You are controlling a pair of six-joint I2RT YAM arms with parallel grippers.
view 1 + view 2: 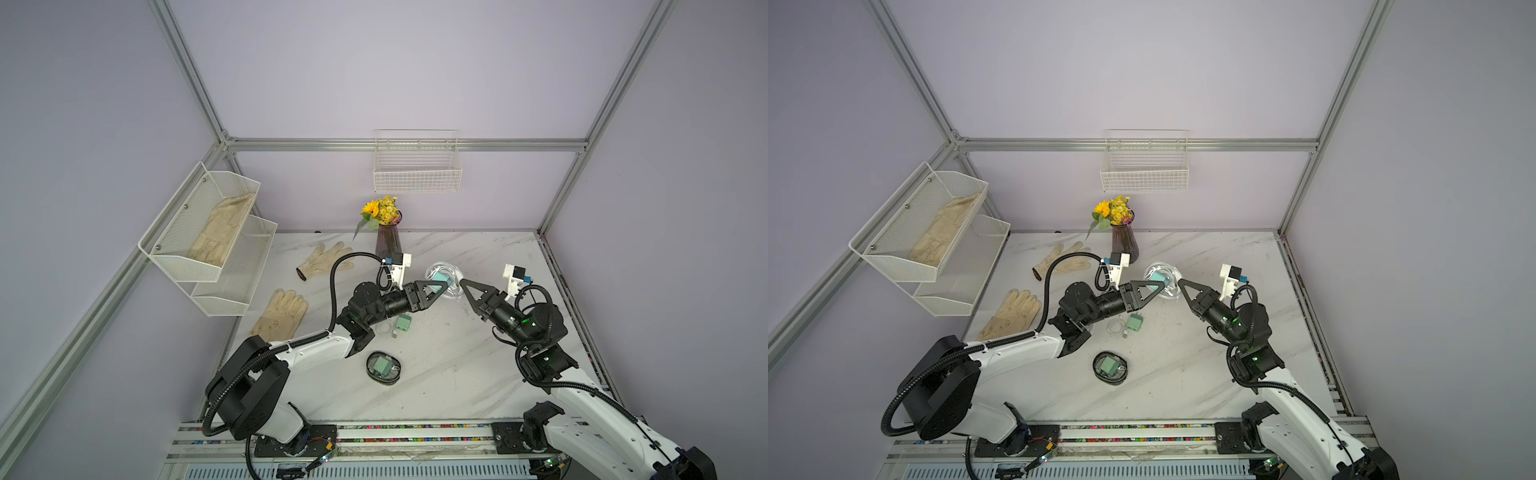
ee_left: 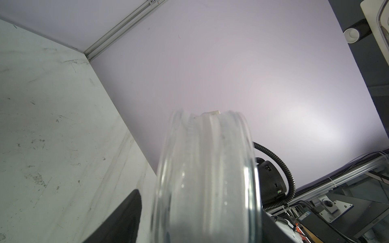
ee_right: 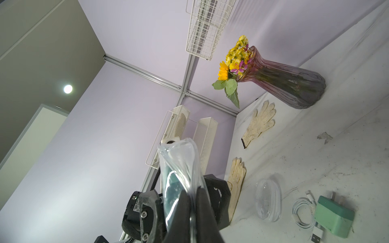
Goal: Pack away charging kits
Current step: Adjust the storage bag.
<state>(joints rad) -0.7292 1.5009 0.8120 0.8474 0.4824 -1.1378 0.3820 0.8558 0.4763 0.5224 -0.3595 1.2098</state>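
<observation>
Marble table (image 1: 457,374), and raised above it: clear case (image 1: 452,269) between your arms; right gripper (image 1: 462,283) pinched on one rim, left gripper (image 1: 441,289) wide astride the opposite end, contact unclear

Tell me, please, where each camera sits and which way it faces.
Both top views: high over the front rail, looking down on the table; left arm and right arm show nearly whole.
Left wrist: on the left arm, looking along its jaws toward the right-hand wall; jaw tips flank the clear case, with part of the right arm beyond.
Right wrist: on the right arm, looking along its jaws toward the vase and mesh shelf; the jaws pinch the case's edge.
Shared: all views show that clear case.
</observation>
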